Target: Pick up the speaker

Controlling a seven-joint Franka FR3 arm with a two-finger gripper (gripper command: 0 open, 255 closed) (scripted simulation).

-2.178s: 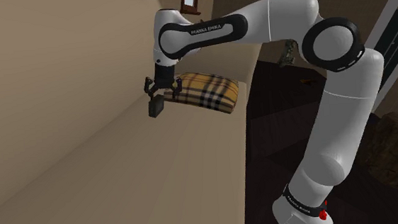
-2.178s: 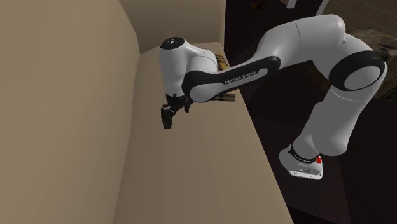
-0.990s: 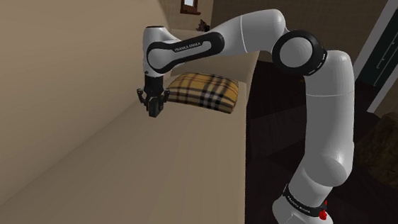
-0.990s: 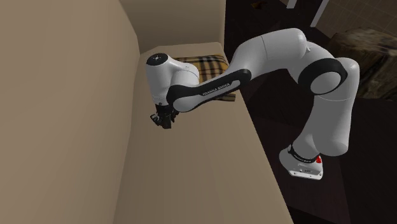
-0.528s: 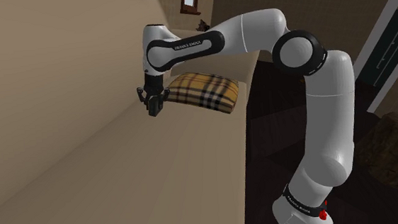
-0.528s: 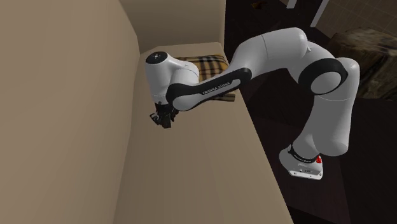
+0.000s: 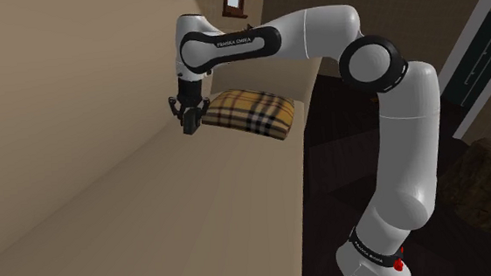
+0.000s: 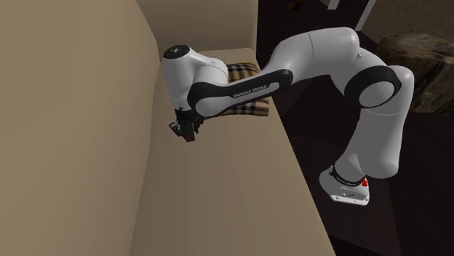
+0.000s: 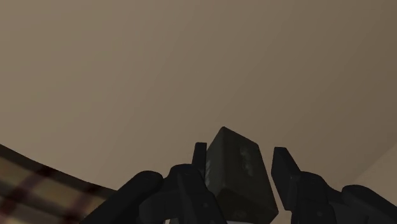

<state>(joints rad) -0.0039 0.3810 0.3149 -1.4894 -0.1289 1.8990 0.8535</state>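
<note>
The speaker (image 9: 238, 170) is a small dark box, clasped between the two black fingers of my gripper (image 9: 240, 154), which is shut on it. In the shoulder view the gripper (image 7: 190, 124) points down with the speaker (image 7: 191, 127) in it, a little above the beige sofa seat (image 7: 195, 206) and close to the backrest (image 7: 58, 100). The second exterior view has the gripper (image 8: 187, 132) under the white wrist, with the speaker (image 8: 188, 135) mostly hidden by the fingers.
A tan plaid cushion (image 7: 253, 113) lies on the seat just beside the gripper, toward the shoulder view's right; it is also in the second exterior view (image 8: 247, 71). The seat's front edge (image 7: 301, 182) drops to a dark floor (image 7: 341, 162). The arm's stand (image 8: 348, 190) sits there.
The gripper came down over the speaker and shut on it. In the last half second it has risen slightly with the speaker, and the arm's elbow has lifted.
</note>
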